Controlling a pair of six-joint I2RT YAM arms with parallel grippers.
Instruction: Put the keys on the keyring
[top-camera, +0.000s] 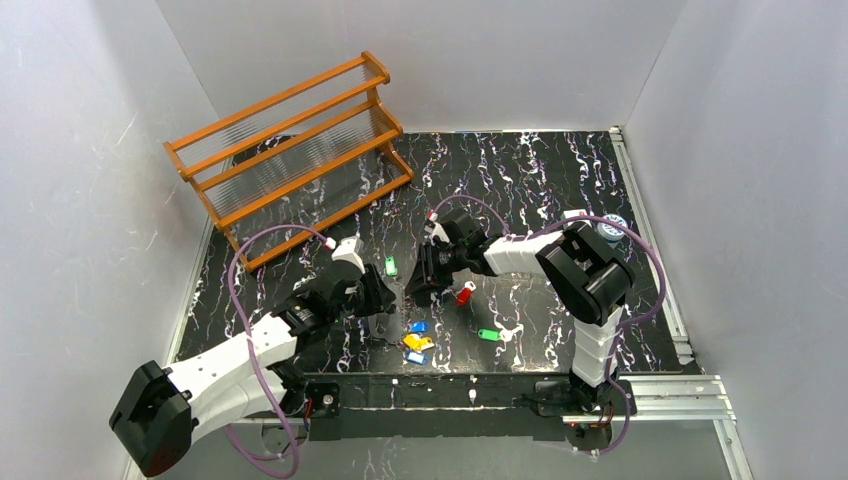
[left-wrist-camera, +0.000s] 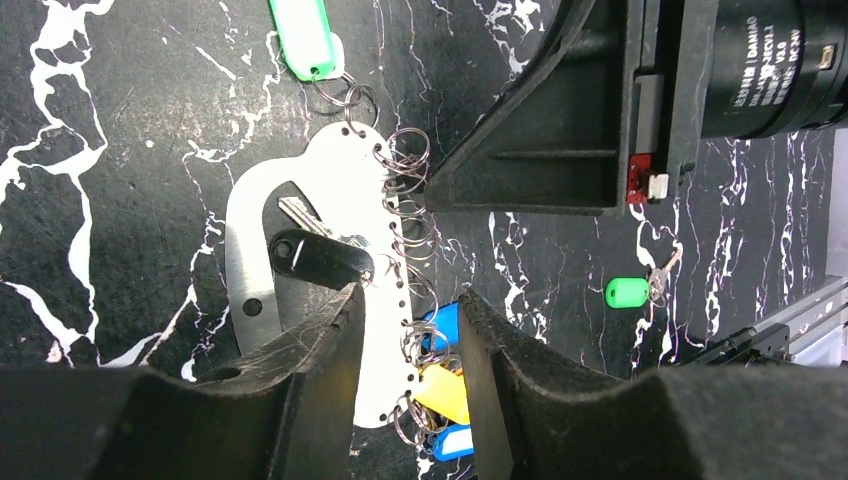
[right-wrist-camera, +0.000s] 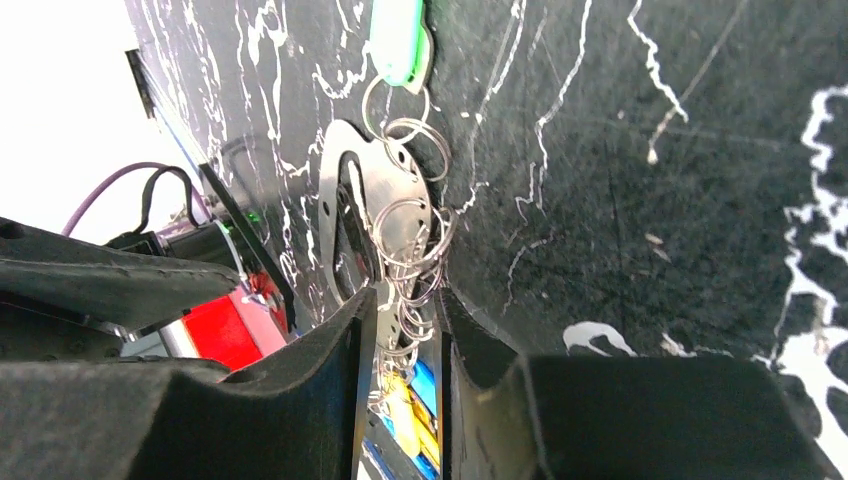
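The keyring (left-wrist-camera: 335, 210) is a pale metal plate lying flat, with wire rings along one edge. A green key (left-wrist-camera: 305, 40) hangs from its top ring, and blue (left-wrist-camera: 445, 325) and yellow (left-wrist-camera: 445, 392) keys from lower rings. My left gripper (left-wrist-camera: 408, 345) points down over the plate's ringed edge, jaws apart and gripping nothing. My right gripper (right-wrist-camera: 402, 318) comes in from the side, its jaws partly open at that ringed edge (right-wrist-camera: 405, 250). A loose green key (top-camera: 488, 335) lies right of the cluster. A red key (top-camera: 464, 294) sits beside the right gripper.
A wooden rack (top-camera: 290, 150) stands at the back left. A black-tagged key (left-wrist-camera: 315, 255) lies in the plate's cutout. A small round object (top-camera: 614, 227) sits near the right rail. The two arms meet over the table's middle front.
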